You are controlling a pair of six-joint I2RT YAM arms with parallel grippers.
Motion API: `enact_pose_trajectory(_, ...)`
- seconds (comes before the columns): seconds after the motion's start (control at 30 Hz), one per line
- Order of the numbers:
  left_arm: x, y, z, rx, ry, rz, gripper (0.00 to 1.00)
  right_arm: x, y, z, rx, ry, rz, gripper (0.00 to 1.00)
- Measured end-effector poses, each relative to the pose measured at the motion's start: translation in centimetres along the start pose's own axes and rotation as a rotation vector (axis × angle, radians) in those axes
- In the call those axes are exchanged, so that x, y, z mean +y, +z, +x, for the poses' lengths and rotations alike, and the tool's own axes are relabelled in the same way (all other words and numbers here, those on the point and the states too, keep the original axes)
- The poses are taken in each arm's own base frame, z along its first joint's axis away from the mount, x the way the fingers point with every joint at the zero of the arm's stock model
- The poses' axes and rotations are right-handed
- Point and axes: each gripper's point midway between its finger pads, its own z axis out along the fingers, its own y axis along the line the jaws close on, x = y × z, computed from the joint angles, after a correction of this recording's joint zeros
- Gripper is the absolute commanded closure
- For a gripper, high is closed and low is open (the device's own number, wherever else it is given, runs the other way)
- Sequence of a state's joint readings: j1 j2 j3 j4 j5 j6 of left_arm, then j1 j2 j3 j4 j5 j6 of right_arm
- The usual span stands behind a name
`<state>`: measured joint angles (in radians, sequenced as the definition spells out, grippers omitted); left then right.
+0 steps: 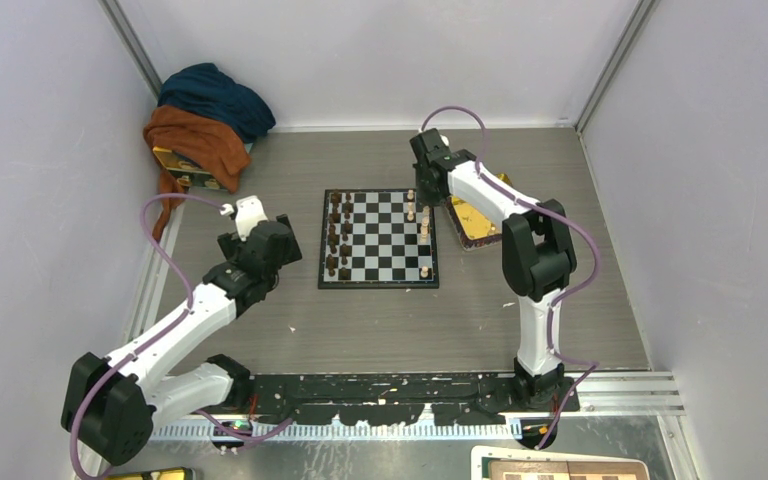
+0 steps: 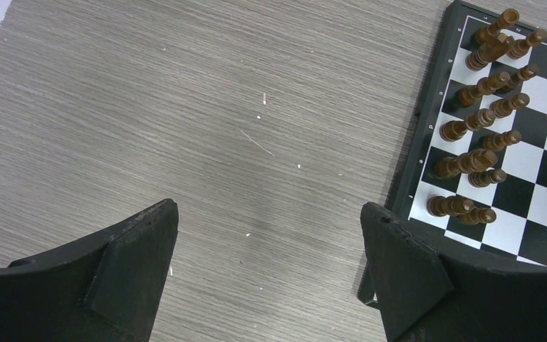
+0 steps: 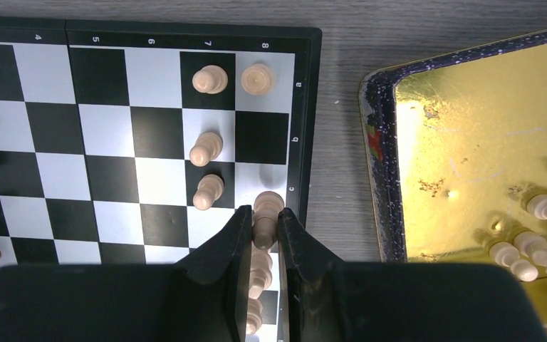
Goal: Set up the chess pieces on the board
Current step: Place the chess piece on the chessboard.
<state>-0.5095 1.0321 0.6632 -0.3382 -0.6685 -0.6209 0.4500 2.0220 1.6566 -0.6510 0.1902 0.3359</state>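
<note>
Your right end effector (image 3: 265, 222) is clenched on an upright light-tan chess piece (image 3: 267, 205) at the edge file of the board (image 3: 185, 37).
Other tan pieces (image 3: 207, 147) stand on nearby squares, and more lie in the yellow tray (image 3: 470, 128) beside it. Your left end effector (image 2: 268, 210) hangs released over the worktop (image 2: 185, 107), near the dark brown pieces (image 2: 481, 128).

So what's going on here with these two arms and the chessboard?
A chess game is being set up. The right gripper pinches a light piece at the board's right-hand edge, near a few light pieces standing there. More wait in the yellow tray alongside. The dark pieces stand in two rows on the opposite side. The left gripper hangs open over the table, holding nothing.
</note>
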Motion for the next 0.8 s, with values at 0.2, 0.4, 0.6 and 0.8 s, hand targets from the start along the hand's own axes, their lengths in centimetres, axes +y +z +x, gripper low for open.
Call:
enact_pose_trajectory(0.2, -0.1, 0.2, 0.2, 0.003, 0.003, -0.002, 0.00, 0.3, 0.8, 0.5, 0.018, 0.000, -0.012, 0.99)
enact_pose_trajectory(0.4, -0.3, 0.5, 0.2, 0.003, 0.007, -0.002, 0.00, 0.6, 1.9, 1.3, 0.045, -0.003, -0.023, 0.99)
enact_pose_trajectory(0.6, -0.4, 0.6, 0.2, 0.001, 0.007, -0.001, 0.00, 0.8, 2.0, 1.1, 0.038, -0.002, -0.028, 0.98)
enact_pose_trajectory(0.8, -0.4, 0.7, 0.3, 0.004, 0.021, -0.003, 0.00, 0.8, 2.0, 1.1, 0.038, -0.002, -0.028, 0.75)
